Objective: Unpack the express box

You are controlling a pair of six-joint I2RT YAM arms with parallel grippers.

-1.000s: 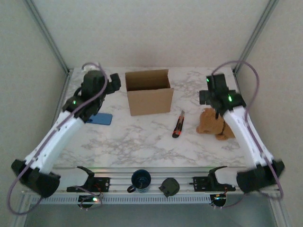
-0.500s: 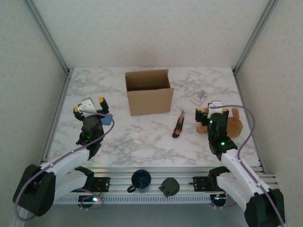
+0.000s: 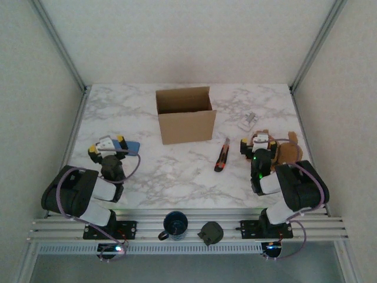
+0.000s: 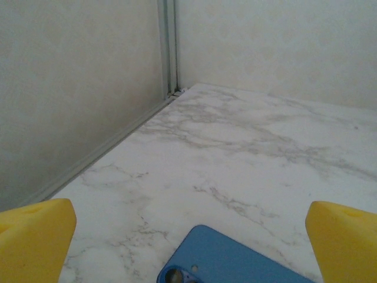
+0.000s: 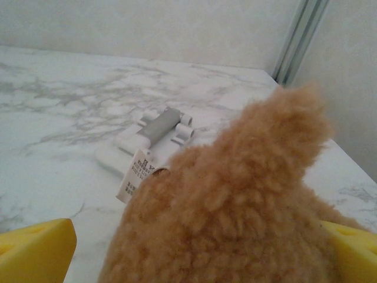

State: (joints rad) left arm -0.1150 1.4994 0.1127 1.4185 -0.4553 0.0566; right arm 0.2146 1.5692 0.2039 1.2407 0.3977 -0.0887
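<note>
Both are wide open: left gripper (image 3: 108, 145) at lower left, right gripper (image 3: 258, 142) at lower right; the plain brown cardboard express box (image 3: 186, 125) stands upper centre.

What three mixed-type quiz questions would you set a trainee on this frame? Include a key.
1. True or false: the express box has its top closed.
2. Short answer: which tool lies between the express box and the plush toy?
3. Fill in: the blue phone lies just in front of the ___ gripper.
Key: 1 false, the top is open. 2 the utility knife. 3 the left gripper.
</note>
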